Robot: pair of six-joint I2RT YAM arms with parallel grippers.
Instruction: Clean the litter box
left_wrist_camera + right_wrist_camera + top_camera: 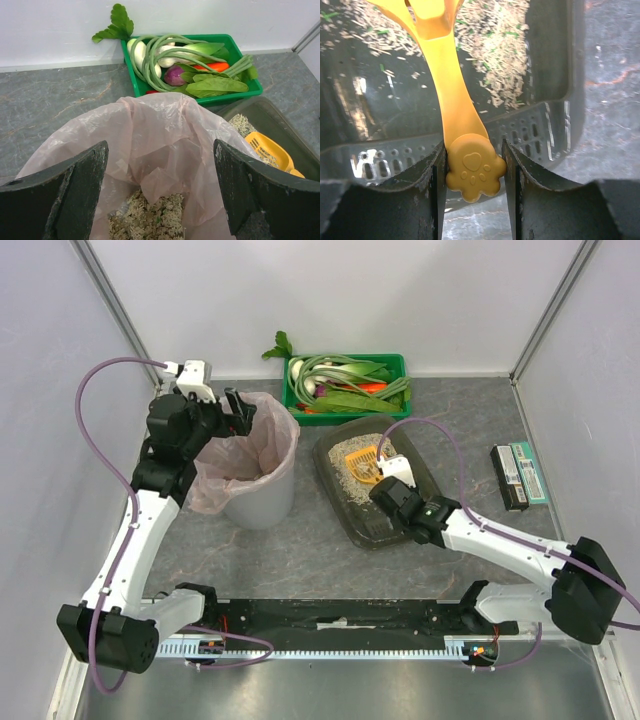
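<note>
Top external: right gripper [377, 474] sits over the box [352, 525], jaws narrow, clamped on a yellow scoop [364, 460]. The scoop head lies ahead of the jaws, on the litter [345, 465] at the box's far end. The box's long axis runs at an angle to the right forearm. Left gripper [240, 410] hangs at the far rim of the bin [262, 505], jaws wide, holding nothing. The bin stands just beside the box, to the left of the right jaws. A crate [400, 362] is beyond both.

Left wrist: left gripper [160, 150] is spread wide, with the liner [150, 115] right below and between the jaws and some litter [145, 215] already down in it. The box [285, 117] and scoop [270, 150] are off to the right of these jaws, and the crate [240, 95] is ahead.

Right wrist: right gripper [472, 162] pinches the paw-shaped handle end of the scoop [457, 110]. The handle's long axis runs straight out ahead of the jaws. The box [550, 75] is below and ahead, with litter [490, 45] around the scoop head. The head is cut off at the frame edge, so whether it carries a load can't be told.

Judgement: the right arm is the nearer one and already has the tool. The next move probably hinges on the bin lying left of the right jaws, so a lift then a leftward carry.
</note>
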